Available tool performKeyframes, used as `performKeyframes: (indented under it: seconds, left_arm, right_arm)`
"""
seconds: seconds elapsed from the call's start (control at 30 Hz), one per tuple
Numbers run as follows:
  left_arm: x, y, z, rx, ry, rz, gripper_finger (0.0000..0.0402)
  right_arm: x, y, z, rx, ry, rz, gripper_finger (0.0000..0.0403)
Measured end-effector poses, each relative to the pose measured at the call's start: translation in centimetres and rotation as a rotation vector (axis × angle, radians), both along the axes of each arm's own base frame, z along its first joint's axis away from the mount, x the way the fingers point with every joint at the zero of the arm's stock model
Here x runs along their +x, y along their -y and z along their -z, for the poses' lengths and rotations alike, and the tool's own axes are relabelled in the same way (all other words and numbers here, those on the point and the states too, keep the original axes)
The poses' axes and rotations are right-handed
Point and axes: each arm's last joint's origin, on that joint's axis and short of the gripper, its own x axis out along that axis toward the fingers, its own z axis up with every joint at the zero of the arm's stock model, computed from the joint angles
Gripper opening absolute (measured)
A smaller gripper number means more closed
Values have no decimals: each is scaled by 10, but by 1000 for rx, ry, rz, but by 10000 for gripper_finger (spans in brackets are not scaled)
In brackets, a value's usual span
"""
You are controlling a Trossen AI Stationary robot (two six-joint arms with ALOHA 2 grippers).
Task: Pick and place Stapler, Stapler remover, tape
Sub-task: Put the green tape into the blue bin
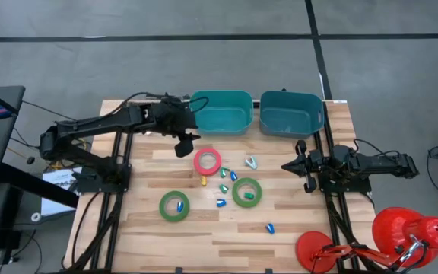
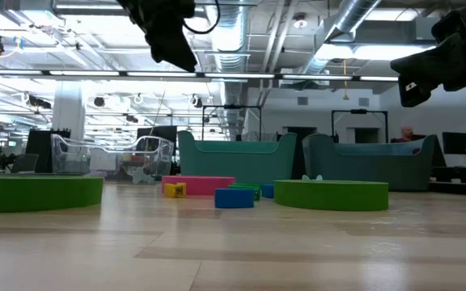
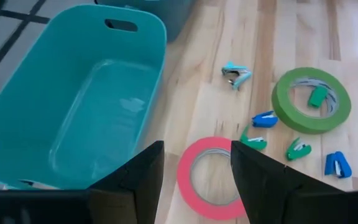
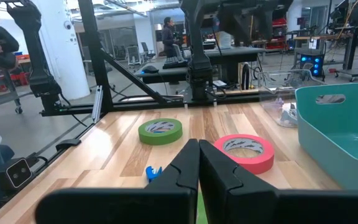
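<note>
On the worktop (image 1: 295, 228) lie three rolls of tape: one pink-red roll (image 1: 207, 160) and two green rolls (image 1: 174, 205) (image 1: 247, 192). Two teal bins (image 1: 220, 111) (image 1: 291, 113) stand side by side at the far edge. About eight tiny coloured pieces are scattered among the rolls, mostly blue (image 1: 270, 227) and green, one yellow (image 1: 203, 181) and one pale teal (image 1: 250, 162). Two arms reach over the worktop.

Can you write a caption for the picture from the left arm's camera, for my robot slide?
Left end effector, open and empty, above the pink-red tape roll, beside an empty teal bin.
</note>
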Motion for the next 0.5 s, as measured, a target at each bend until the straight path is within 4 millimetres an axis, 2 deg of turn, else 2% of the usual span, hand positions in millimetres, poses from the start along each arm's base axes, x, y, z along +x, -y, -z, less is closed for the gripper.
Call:
performKeyframes:
  seconds: [0.23, 0.5]
  left_arm:
    - [5, 7, 3, -4, -13, 30, 176]
    - [9, 24, 3, -39, -5, 58, 176]
  right_arm:
    - [0, 0, 0, 0, -1, 0, 0]
    - [0, 0, 0, 0, 0, 0, 0]
